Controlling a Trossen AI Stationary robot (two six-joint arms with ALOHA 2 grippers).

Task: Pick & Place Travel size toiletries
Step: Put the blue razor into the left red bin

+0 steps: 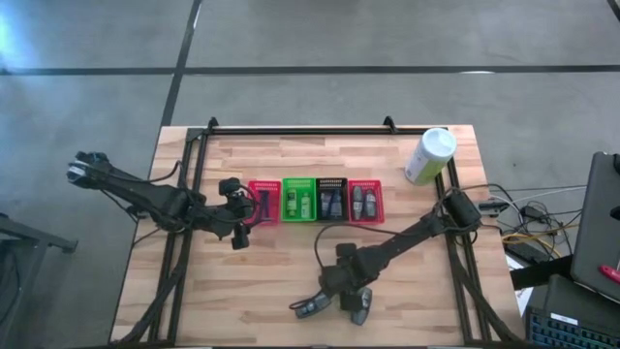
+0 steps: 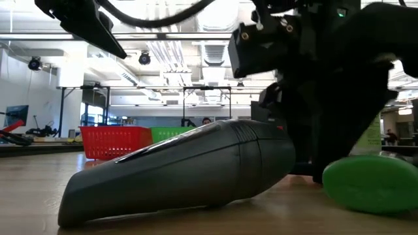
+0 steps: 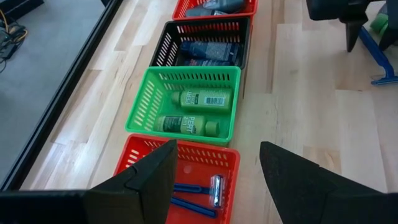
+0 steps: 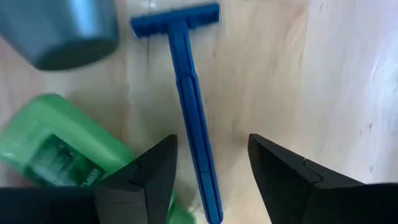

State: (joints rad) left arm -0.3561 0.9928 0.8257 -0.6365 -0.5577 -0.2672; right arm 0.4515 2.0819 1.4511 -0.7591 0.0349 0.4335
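High view: four baskets in a row mid-surface, red basket (image 1: 263,201), green basket (image 1: 297,200), black basket (image 1: 331,200), second red basket (image 1: 365,201), each already holding items. Left tool (image 1: 239,215) sits just beside the first red basket. Right tool (image 1: 339,296) is near the front edge over a few loose toiletries. White-and-green canister (image 1: 429,155) stands at the back right.

Low view: a grey bottle (image 2: 189,170) lies on its side close up, a green bottle (image 2: 372,183) beside it, both still on the surface (image 2: 39,196).

Left wrist view: fingers apart, empty, above razors (image 3: 199,193) in the red basket; two green bottles lie in the green one.

Right wrist view: fingers apart, straddling a blue razor (image 4: 189,93) flat on the wood, not yet gripped.

Judgement: mostly sorted; three or so items left, razor next.
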